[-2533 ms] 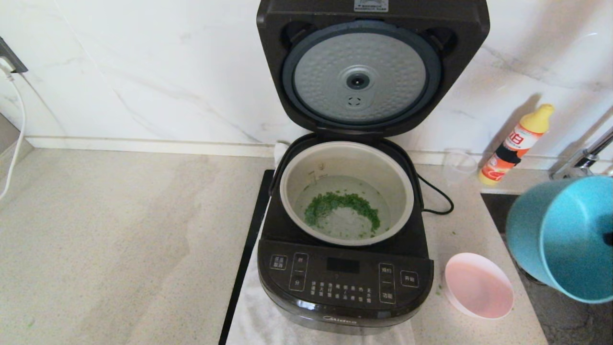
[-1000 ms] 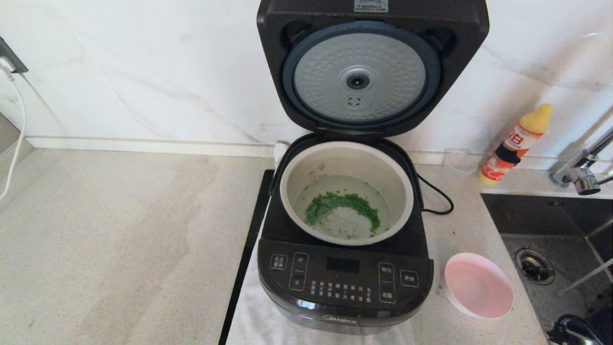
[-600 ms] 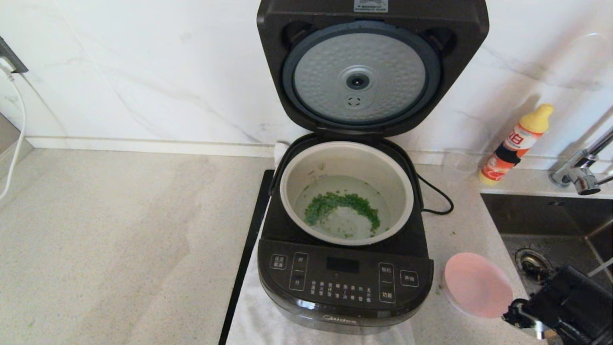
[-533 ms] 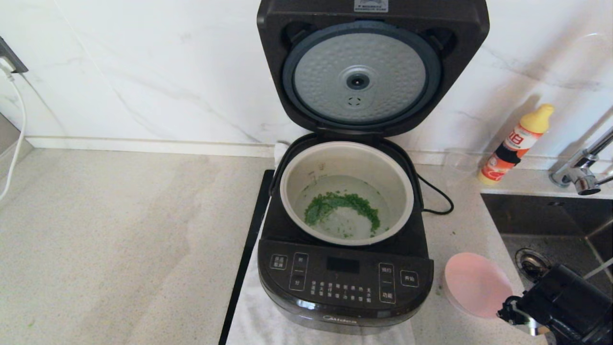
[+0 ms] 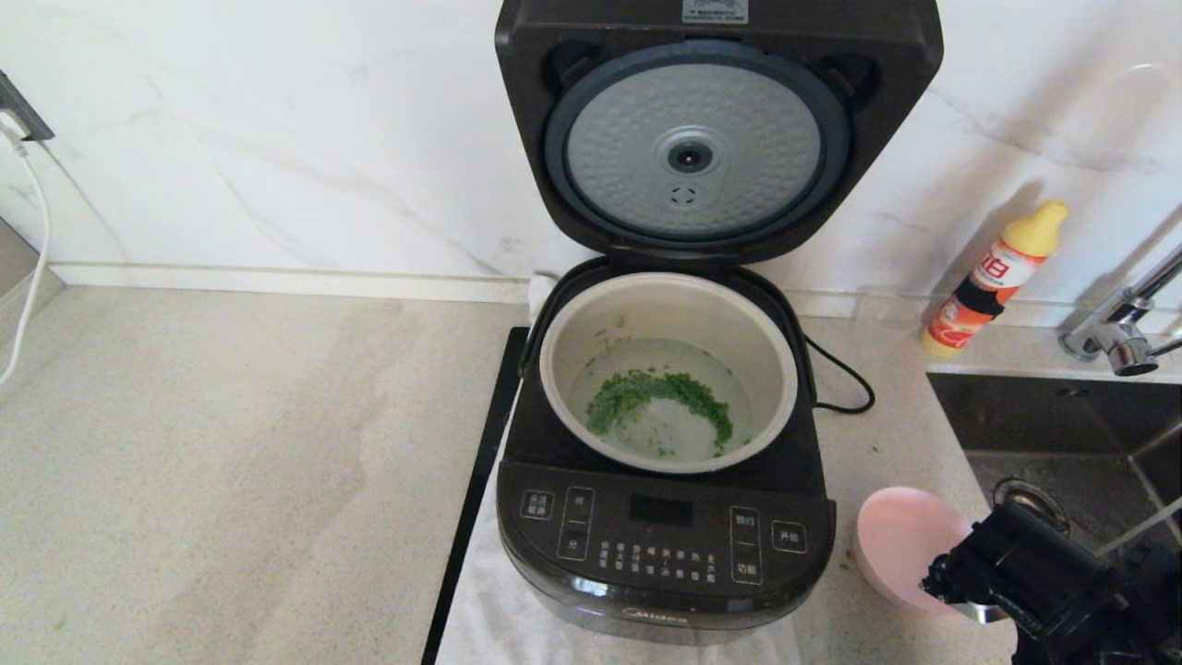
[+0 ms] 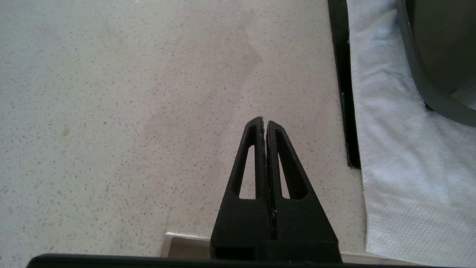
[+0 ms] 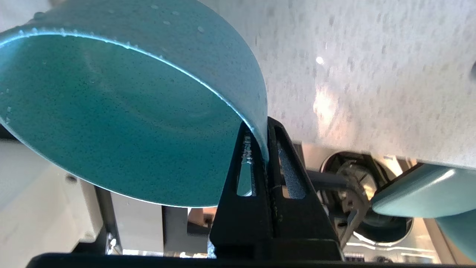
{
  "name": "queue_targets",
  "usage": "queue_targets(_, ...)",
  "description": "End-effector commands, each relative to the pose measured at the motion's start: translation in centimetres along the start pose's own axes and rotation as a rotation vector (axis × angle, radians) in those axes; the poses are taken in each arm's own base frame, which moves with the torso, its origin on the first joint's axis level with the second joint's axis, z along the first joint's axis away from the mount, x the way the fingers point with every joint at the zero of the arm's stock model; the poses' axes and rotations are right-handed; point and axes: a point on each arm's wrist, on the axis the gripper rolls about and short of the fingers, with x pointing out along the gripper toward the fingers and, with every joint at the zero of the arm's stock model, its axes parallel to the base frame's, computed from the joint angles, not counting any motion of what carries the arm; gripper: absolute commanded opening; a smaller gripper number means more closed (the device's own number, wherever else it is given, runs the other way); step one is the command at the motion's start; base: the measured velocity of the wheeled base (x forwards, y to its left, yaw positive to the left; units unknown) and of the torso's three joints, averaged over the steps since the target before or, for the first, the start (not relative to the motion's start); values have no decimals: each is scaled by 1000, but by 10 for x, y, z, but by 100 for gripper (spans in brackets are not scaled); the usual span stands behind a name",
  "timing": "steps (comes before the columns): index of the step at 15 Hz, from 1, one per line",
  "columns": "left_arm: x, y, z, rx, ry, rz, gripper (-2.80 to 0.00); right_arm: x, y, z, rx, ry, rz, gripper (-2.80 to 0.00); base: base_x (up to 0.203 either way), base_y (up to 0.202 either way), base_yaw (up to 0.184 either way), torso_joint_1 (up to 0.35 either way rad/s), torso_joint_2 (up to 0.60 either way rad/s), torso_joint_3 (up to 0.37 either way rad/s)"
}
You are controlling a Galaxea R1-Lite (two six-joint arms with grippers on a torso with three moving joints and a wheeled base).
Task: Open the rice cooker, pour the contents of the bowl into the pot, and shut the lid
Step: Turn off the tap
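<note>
Speckled beige stone countertop (image 5: 231, 462) runs under a white marble-look wall, and on it, on a white cloth (image 5: 489, 610), stands the large glossy black rounded-square rice cooker (image 5: 660, 545). Its black hinged lid (image 5: 718, 129) stands upright, showing the dimpled silver disc and grey gasket. Inside sits the round pale grey-beige metal pot (image 5: 669, 369), holding water and a crescent of chopped green bits (image 5: 657, 397).

Just right of the cooker lies a shallow round pink dish (image 5: 900, 545). The right gripper (image 7: 264, 128), at the lower right edge of the head view over the dish's near side, has its fingers (image 7: 248, 149) pinched tight on the rim of a teal round plastic bowl (image 7: 122, 115); the bowl's wall passes between the fingertips and its empty wet inside faces the wrist camera.

Beyond lie a dark steel sink (image 5: 1062, 434), a chrome tap (image 5: 1117, 337) and an orange bottle with a yellow cap (image 5: 993, 282). The left gripper (image 6: 264, 123) hangs over bare countertop with its fingertips pressed together on nothing, the cloth's edge off to one side.
</note>
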Motion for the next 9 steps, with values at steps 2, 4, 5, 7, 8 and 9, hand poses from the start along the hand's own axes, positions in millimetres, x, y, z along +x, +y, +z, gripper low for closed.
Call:
queue_targets(2, 0, 0, 0, 0, -2, 0, -280, 7, 1, 1, -2, 26, -17, -280, 0, 0, 0, 0, 0, 0)
queue_targets(4, 0, 0, 0, 0, -2, 0, -280, 6, 2, 0, -4, 22, -15, -280, 0, 0, 0, 0, 0, 0)
queue_targets(5, 0, 0, 0, 0, -2, 1, -280, 8, 2, -1, -9, 32, -17, -280, 0, 0, 0, 0, 0, 0)
queue_targets(7, 0, 0, 0, 0, -2, 0, -280, 11, 2, -2, -8, 25, -15, 0, 0, 0, 0, 0, 0, 0)
queue_targets(8, 0, 0, 0, 0, -2, 0, -280, 11, 2, -2, -5, 24, -13, 0, 0, 0, 0, 0, 0, 0)
queue_targets(9, 0, 0, 0, 0, -2, 1, -280, 11, 3, -1, 12, 22, -12, 0, 0, 0, 0, 0, 0, 0)
